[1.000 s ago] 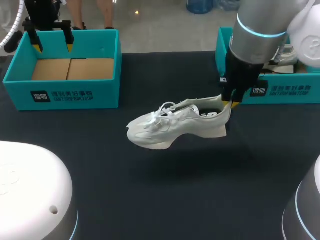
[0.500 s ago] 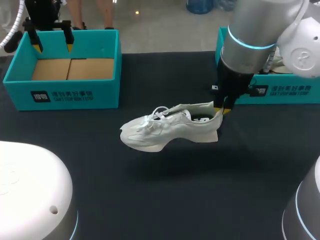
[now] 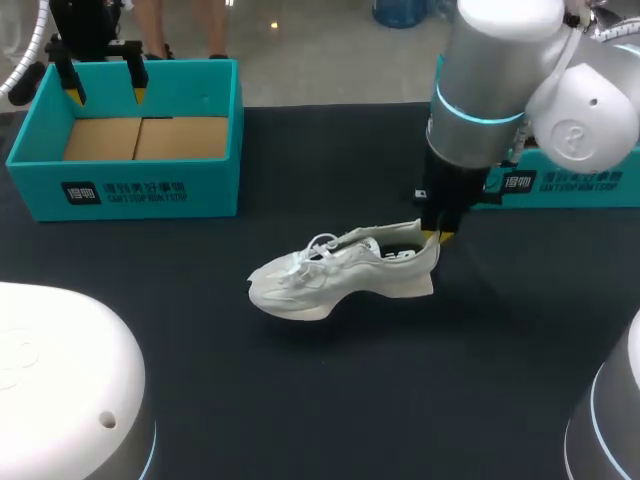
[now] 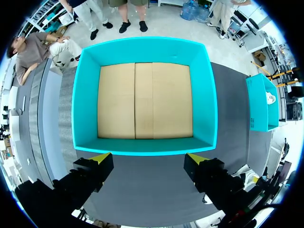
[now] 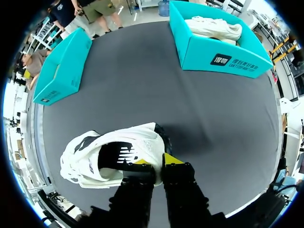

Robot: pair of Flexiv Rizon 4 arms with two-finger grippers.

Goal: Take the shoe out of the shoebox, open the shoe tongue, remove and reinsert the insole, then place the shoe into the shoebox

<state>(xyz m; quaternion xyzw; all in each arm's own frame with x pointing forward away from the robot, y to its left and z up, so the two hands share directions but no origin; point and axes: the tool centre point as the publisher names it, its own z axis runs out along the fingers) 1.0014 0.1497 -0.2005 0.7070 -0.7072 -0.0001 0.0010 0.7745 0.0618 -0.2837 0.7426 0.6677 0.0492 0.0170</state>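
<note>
Head view: over the last second the right arm has carried the shoe (image 3: 340, 272) toward 9 o'clock and downward. The shadow under the sole has closed up, and the toe now looks to be on or just off the table (image 3: 400, 400), near its middle. The right gripper (image 3: 437, 236) pinches the heel collar at the shoe's 3 o'clock end. The right wrist view shows one finger inside the opening and the other outside the heel. The toe points to 9 o'clock, with the heel a little raised.

The left gripper (image 3: 102, 92) has not moved. It hangs with fingers spread and nothing between them, above the empty shoebox (image 3: 150, 190) at 10 o'clock. A second shoebox (image 3: 560, 182) at 2 o'clock holds another shoe (image 5: 209, 27).

By my reading the taking-out is done and the shoe is being set down. Letting go and opening the tongue come next — likely work for the left arm too, which is well apart.
</note>
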